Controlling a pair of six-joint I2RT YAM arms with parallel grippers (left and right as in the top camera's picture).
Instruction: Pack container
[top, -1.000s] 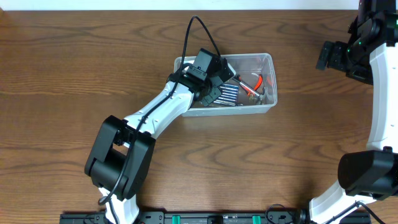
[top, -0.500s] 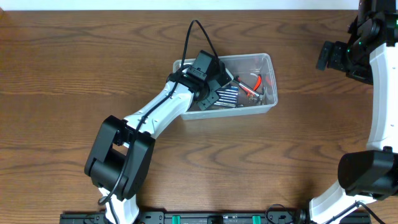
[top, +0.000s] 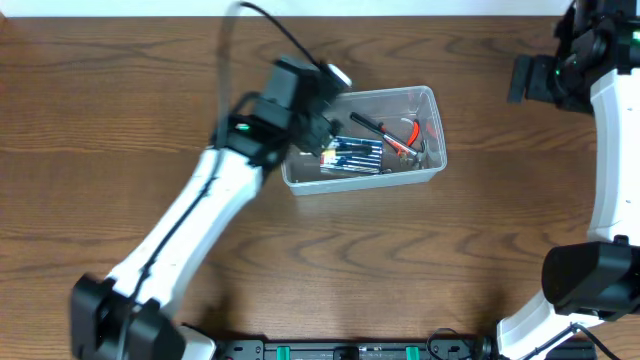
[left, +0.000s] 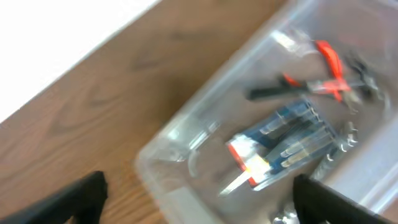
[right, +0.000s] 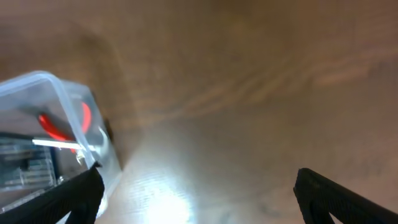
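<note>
The clear plastic container (top: 366, 180) stands at the middle back of the table. Inside lie a blue and clear pack of slim tools (top: 355, 155), red-handled pliers (top: 408, 133) and a black-handled tool (top: 365, 122). My left gripper (top: 318, 118) hovers over the container's left end, open, nothing between its fingers. In the left wrist view the container (left: 155, 158) and the pack (left: 283, 146) lie below the wide-spread left gripper (left: 199, 205). My right gripper (top: 533, 80) hangs open at the far right; its wrist view shows the right gripper (right: 199, 199) over bare wood, the container (right: 59, 93) to its left.
The table is brown wood (top: 120, 150). A white strip (top: 320, 6) runs along its far edge. The right arm's base (top: 590, 285) stands at the near right corner, the left arm's base (top: 110, 320) at the near left.
My left gripper has opened, left the blue pack in the container, and risen back up and to the left. The right gripper has barely moved.
</note>
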